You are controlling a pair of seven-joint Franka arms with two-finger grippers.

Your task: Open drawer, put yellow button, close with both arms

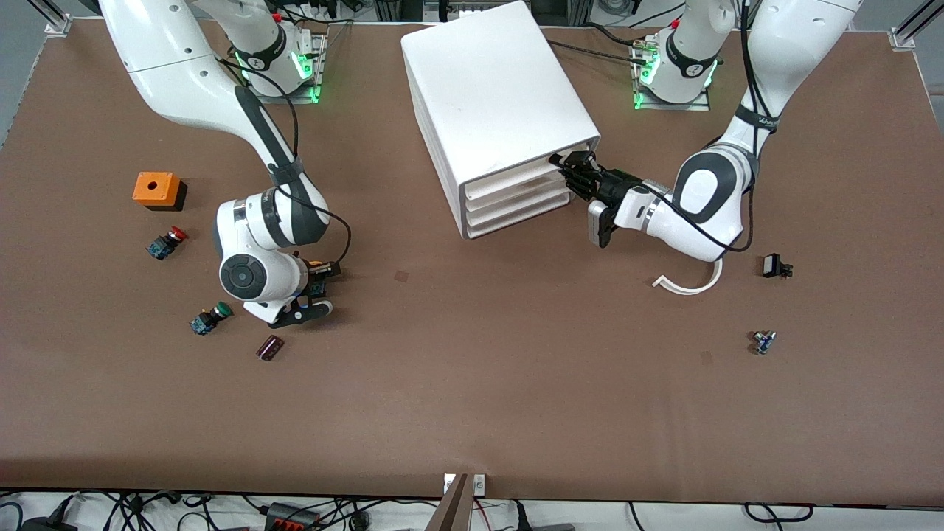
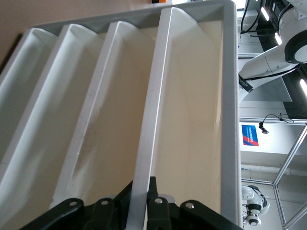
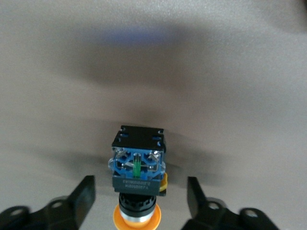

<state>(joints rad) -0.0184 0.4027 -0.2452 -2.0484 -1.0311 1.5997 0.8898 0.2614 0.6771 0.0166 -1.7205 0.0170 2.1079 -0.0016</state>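
The white cabinet (image 1: 494,96) stands at the middle of the table toward the robots' bases. My left gripper (image 1: 573,172) is shut on the front lip of the uppermost drawer (image 1: 509,182), which sits about level with the three lower drawers. In the left wrist view the black fingers (image 2: 160,201) pinch that drawer's lip (image 2: 151,120). My right gripper (image 1: 313,290) is low over the table and open around the yellow button (image 1: 318,267). In the right wrist view the yellow button (image 3: 138,175) lies on its side between the spread fingers (image 3: 82,196), apart from both.
An orange box (image 1: 156,189), a red-capped switch (image 1: 167,243), a green-capped switch (image 1: 209,318) and a small dark red part (image 1: 270,347) lie near the right gripper. A white curved strip (image 1: 693,285), a black part (image 1: 774,266) and a small metal part (image 1: 764,341) lie near the left arm.
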